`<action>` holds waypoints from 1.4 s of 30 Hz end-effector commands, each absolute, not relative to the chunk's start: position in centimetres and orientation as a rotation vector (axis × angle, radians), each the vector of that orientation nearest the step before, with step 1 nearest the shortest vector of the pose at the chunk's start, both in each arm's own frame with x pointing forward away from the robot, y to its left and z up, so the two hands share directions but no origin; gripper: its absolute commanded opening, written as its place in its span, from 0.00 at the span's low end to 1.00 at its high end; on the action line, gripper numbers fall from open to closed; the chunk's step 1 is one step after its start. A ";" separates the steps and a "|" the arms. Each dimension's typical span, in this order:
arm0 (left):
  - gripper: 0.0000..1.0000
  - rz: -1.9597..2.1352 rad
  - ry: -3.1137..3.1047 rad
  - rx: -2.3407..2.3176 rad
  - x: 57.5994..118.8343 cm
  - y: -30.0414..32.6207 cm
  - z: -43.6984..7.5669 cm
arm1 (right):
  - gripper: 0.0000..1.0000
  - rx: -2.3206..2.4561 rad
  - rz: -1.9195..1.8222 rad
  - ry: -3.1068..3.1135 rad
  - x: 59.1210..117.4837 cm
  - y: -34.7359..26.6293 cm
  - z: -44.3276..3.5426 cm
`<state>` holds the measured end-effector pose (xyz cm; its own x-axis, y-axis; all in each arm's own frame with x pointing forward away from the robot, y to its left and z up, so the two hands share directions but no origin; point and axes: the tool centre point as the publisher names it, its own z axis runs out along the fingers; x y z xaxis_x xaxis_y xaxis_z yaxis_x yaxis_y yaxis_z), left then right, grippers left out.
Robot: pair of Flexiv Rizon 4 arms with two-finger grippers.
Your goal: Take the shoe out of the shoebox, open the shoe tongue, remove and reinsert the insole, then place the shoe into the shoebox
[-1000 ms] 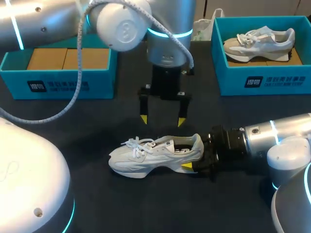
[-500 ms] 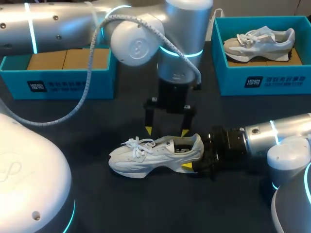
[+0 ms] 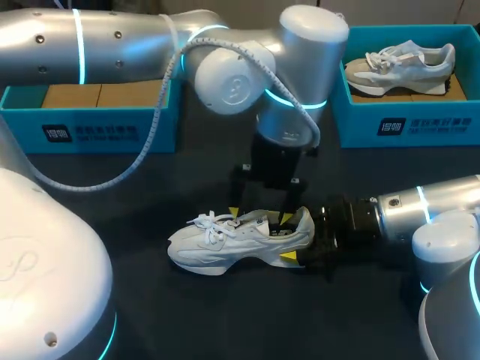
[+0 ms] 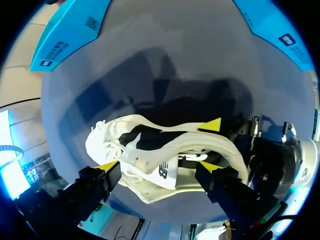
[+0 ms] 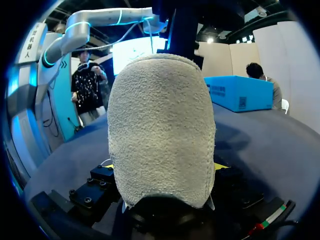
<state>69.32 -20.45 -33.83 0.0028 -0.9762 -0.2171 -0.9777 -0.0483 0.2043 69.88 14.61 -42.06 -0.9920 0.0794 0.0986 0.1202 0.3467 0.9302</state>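
Centre of the dark tabletop [image 3: 225, 315]: white shoe [image 3: 225, 244] standing on its sole, outside both boxes, toe toward the left arm's side and heel toward the right arm. The right hand [image 3: 304, 241] comes in level with the tabletop and is closed on the heel, with one yellow tip showing at the near side of the sole. The right wrist view shows the heel [image 5: 160, 130] filling the space between that hand's fingers. The left hand [image 3: 259, 216] hangs from above over the shoe's opening, fingers spread wide and holding nothing. Seen from the left wrist, its two tips straddle the tongue and collar; whether they touch the upper cannot be told. Far left: blue left shoebox [image 3: 90, 133] with brown cardboard [image 3: 105, 91] inside. Far right: blue right shoebox [image 3: 405, 126] holding a second shoe [image 3: 401, 61].
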 end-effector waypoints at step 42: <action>0.61 0.591 2.070 -2.135 67.1 -16.4 -32.8 | 0.00 -0.191 -1.758 -2.551 69.8 14.8 -42.0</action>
<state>67.39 -17.32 -33.43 -0.0096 -0.9282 -0.3721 -0.9783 -0.0683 0.1957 69.88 14.62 -42.05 -0.9920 0.0794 0.0986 0.1202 0.3467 0.9302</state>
